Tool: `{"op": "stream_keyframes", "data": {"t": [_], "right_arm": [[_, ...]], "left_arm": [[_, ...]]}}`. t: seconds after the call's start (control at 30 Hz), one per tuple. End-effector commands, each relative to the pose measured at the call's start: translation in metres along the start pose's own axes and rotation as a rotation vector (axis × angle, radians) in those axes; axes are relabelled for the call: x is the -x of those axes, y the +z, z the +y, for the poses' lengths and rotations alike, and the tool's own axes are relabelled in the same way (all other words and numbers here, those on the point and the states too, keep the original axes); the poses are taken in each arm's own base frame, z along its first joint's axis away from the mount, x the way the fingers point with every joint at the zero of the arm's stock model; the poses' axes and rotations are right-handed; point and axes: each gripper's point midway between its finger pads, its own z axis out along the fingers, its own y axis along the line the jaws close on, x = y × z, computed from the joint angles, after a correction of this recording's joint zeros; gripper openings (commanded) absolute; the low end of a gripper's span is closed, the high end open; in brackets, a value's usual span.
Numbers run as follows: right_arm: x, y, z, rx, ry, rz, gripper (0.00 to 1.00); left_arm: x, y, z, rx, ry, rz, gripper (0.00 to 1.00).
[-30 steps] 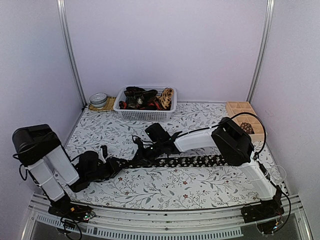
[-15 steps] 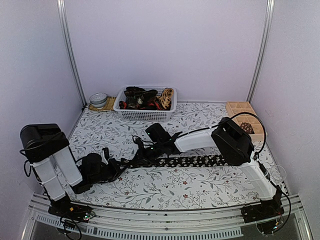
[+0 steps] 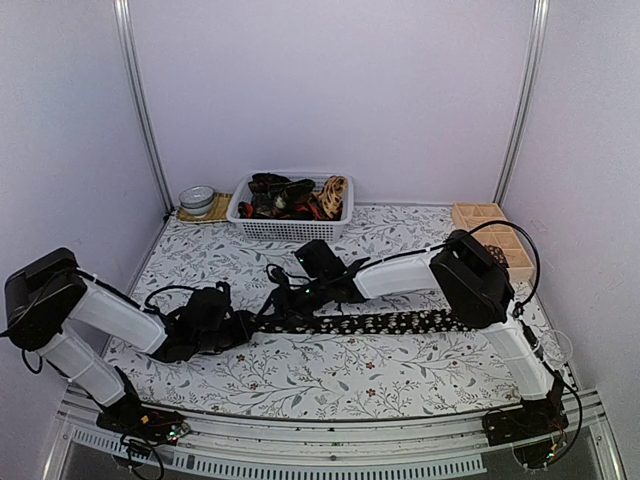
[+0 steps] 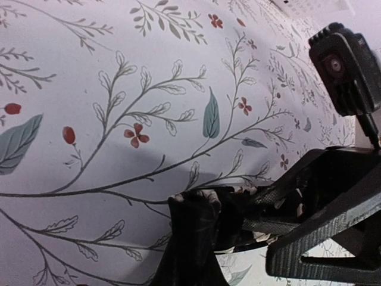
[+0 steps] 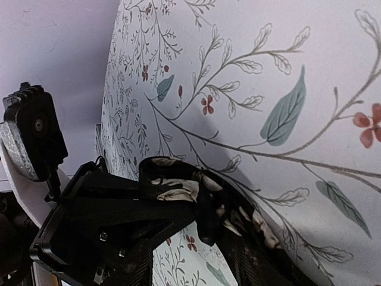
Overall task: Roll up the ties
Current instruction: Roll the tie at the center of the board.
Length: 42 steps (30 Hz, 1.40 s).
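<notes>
A black tie with pale flower specks (image 3: pixel 385 322) lies flat across the middle of the floral table (image 3: pixel 330 375), running left to right. Its left end is bunched up between both grippers. My left gripper (image 3: pixel 248 325) reaches in from the left and is shut on that end; in the left wrist view (image 4: pixel 196 208) dark cloth hangs over its finger. My right gripper (image 3: pixel 282 303) meets it from the right, opening at the folded end (image 5: pixel 178 186) of the same tie. Other ties (image 3: pixel 285 195), dark, red and tan, lie in a white basket (image 3: pixel 290 228) at the back.
A wooden compartment box (image 3: pixel 490 235) stands at the back right. Stacked bowls sit on a mat at the back left. A clear cup (image 3: pixel 555 347) is near the right arm's base. Black cables loop near the grippers.
My left arm has lowered and stretched out, bringing its gripper right to the tie's left end. My right gripper has shifted slightly toward the back at the tie's end.
</notes>
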Motion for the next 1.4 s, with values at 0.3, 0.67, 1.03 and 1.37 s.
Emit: {"op": "stream_keyframes", "data": {"t": [0.3, 0.67, 1.03, 1.37], "right_arm": [[0.007, -0.082, 0.001, -0.193, -0.105, -0.1, 0.51], [-0.007, -0.096, -0.026, -0.287, -0.118, -0.115, 0.51], [-0.014, -0.096, -0.038, -0.288, -0.103, -0.102, 0.52], [-0.018, -0.094, -0.044, -0.243, -0.057, -0.087, 0.52]], "left_arm": [[0.005, -0.015, 0.024, 0.268, 0.313, 0.018, 0.0], [0.009, -0.013, 0.025, 0.493, 0.467, 0.033, 0.0], [0.021, -0.026, -0.001, 0.641, 0.582, -0.063, 0.0], [0.013, -0.019, -0.017, 0.738, 0.726, -0.048, 0.0]]}}
